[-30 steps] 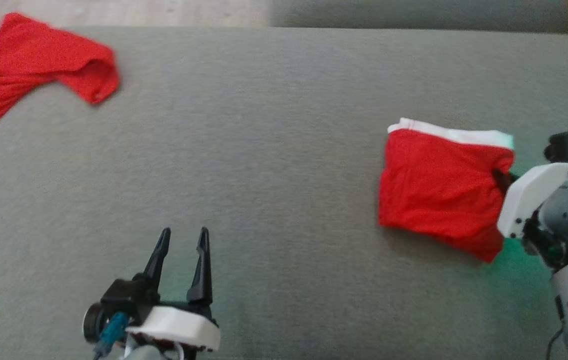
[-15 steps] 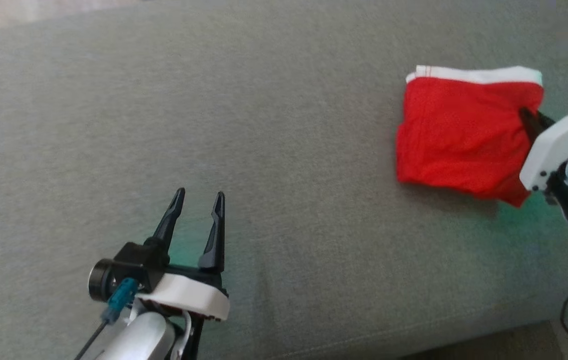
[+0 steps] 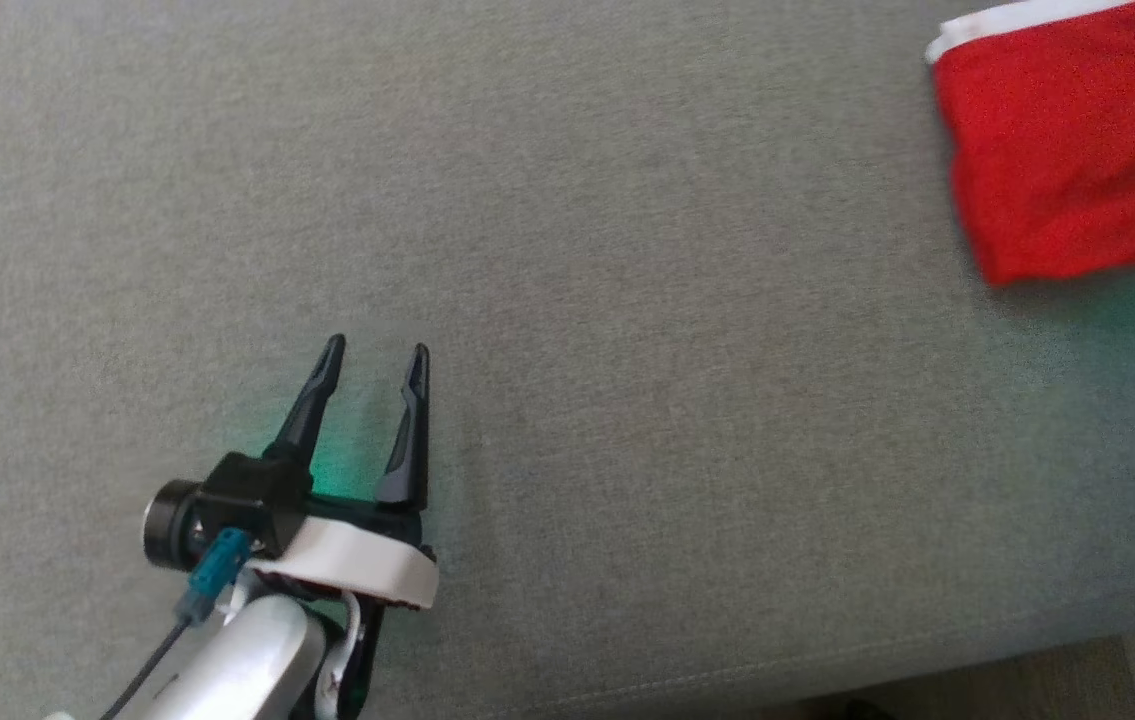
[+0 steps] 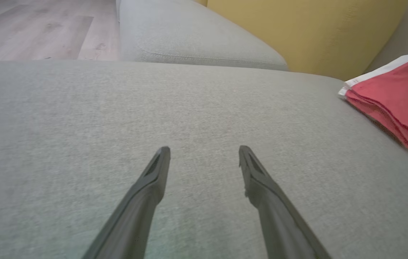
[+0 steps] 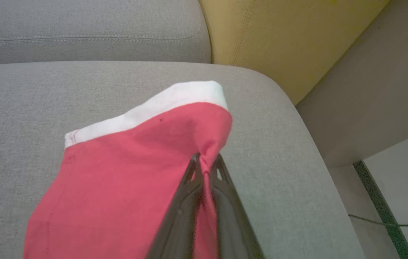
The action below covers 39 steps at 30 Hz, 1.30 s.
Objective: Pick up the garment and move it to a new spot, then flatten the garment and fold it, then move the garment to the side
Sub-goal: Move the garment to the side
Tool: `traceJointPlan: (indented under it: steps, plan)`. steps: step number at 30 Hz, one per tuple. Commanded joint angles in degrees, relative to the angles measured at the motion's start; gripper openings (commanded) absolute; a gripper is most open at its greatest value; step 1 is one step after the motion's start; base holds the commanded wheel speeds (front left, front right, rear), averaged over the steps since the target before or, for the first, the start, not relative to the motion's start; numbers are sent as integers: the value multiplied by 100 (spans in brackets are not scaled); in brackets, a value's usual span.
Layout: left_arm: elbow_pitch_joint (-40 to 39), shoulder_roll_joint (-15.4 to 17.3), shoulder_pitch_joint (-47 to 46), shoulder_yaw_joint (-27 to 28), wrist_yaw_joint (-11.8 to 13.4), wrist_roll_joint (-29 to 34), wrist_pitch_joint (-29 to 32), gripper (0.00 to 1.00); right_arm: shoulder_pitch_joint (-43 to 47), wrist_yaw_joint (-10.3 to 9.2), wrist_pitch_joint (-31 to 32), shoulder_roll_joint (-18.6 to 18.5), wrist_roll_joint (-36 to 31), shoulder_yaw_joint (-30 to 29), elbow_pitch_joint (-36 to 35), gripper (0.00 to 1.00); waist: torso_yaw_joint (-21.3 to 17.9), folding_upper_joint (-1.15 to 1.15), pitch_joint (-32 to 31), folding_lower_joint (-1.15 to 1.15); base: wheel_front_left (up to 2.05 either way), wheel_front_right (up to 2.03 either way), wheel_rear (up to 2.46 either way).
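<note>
The garment (image 3: 1057,150) is red with a white band along its far edge, and it is folded in several layers. It lies at the far right of the grey seat (image 3: 627,250), near the rounded right corner of this seat. The right gripper (image 5: 205,160) has its two fingers pressed together on a small pinch of the red cloth at the right edge of the garment, just below the white band. The cloth gathers into a pucker at this place. This edge is raised from the seat. The left gripper (image 3: 375,350) is at the near left, well apart from the garment. Its fingers stand apart with a clear gap and there is nothing between them, and they point to the far side over the bare seat. A green glow falls on the seat beside it. Behind the seat there is a grey back cushion (image 5: 81,28), and to the right of it a yellow cushion (image 5: 279,36). A wooden floor (image 4: 27,32) shows beyond the seat in the left wrist view.
</note>
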Motion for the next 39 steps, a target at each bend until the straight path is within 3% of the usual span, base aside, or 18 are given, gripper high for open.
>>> traceJointPlan:
  steps: [1, 5, 6, 7, 8, 17, 29, 39]
  plan:
    - [-207, 135, -156, 226, 45, 69, -11, 100, -169, 43, -63, -182, -58, -16, -154, 0, 80, 0, 83, -1, 0, 0, 0]
    - [-263, 182, -139, 249, 65, 59, -11, 100, -348, 43, -134, -378, -280, 26, -31, 0, 131, 0, 155, -1, 0, 0, 0]
    - [-270, 185, -138, 250, 69, 57, -13, 100, -383, 43, -178, -410, -332, 1, 0, 17, 138, 0, 166, -1, 0, 0, 0]
    - [-274, 186, -139, 251, 72, 55, -14, 100, -412, 43, -234, -431, -382, -25, 30, 45, 143, 0, 176, -1, 0, 0, 0]
    - [-275, 186, -141, 250, 75, 53, -14, 100, -434, 43, -306, -454, -455, -48, 57, 100, 147, 0, 182, -1, 0, 0, 0]
    - [-201, 153, -148, 241, 77, 6, -47, 100, -398, 43, -890, -208, -982, -91, 169, 100, 161, 0, 52, -1, 0, 0, 0]
    - [141, 33, 104, 424, 62, -291, -323, 100, -37, 43, -1444, 435, -691, 468, -277, 100, 492, 0, -846, -1, 0, 0, 0]
    - [506, 113, 786, 835, 136, -636, -556, 100, 1466, 43, -2182, 1521, -1101, -4, -876, 100, 938, 0, -1893, -1, 0, 0, 0]
